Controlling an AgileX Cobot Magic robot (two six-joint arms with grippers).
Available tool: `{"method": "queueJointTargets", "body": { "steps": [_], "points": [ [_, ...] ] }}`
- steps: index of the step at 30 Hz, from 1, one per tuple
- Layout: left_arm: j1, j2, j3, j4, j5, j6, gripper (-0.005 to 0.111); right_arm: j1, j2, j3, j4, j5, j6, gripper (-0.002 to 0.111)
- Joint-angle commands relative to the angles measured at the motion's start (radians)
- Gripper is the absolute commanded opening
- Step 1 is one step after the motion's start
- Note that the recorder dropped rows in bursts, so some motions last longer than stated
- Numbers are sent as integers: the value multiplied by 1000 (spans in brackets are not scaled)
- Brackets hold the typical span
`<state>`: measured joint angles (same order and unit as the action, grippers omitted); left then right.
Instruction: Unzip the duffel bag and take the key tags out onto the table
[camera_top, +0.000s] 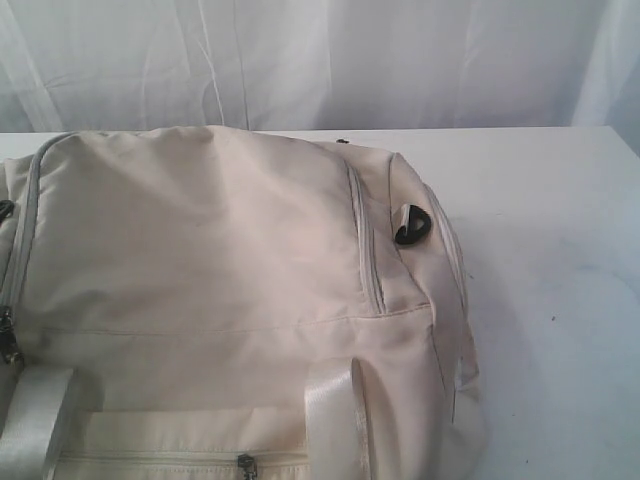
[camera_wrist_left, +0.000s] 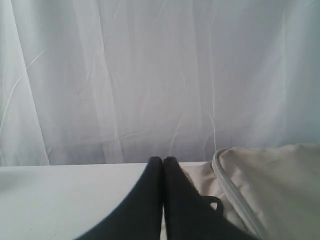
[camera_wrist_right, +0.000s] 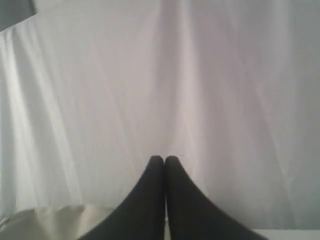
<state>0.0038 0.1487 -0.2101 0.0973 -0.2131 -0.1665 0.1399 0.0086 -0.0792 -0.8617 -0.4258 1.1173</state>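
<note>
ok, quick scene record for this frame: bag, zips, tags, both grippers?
duffel bag: cream, lying on the white table
side zipper: closed
D-ring: black, at the bag's end
key tags: not in view
left gripper: jaws slightly open, empty
right gripper: jaws shut, empty
arms in exterior view: none

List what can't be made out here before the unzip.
Key tags: in no view; the duffel bag is opaque and hides its inside.
Bag's left and near ends: exterior view, cut off by frame edges.
Front zipper pull: exterior view, clipped by bottom edge.
Left gripper, right gripper: outside the exterior view; wrist views show mostly curtain, so their position is unclear.
</note>
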Motion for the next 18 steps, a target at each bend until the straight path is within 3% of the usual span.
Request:
{"method": "queueJointTargets", "body": {
  "steps": [1, 7, 11, 15, 18],
  "points": [
    [-5, 158, -65, 58, 93, 11, 24, 28, 65, -76, -352, -30, 204, 0],
    [-5, 318, -84, 107, 178, 14, 55, 51, 189, -108, -617, -1, 321, 0],
    [-5, 362, -84, 107, 270, 14, 58, 51, 270, -108, -701, 54, 475, 0],
    [-7, 363, -84, 84, 274, 6, 58, 51, 320, -108, -698, 61, 488, 0],
    [-7, 363, -84, 79, 367, 6, 58, 51, 341, -108, -709, 53, 488, 0]
  ]
}}
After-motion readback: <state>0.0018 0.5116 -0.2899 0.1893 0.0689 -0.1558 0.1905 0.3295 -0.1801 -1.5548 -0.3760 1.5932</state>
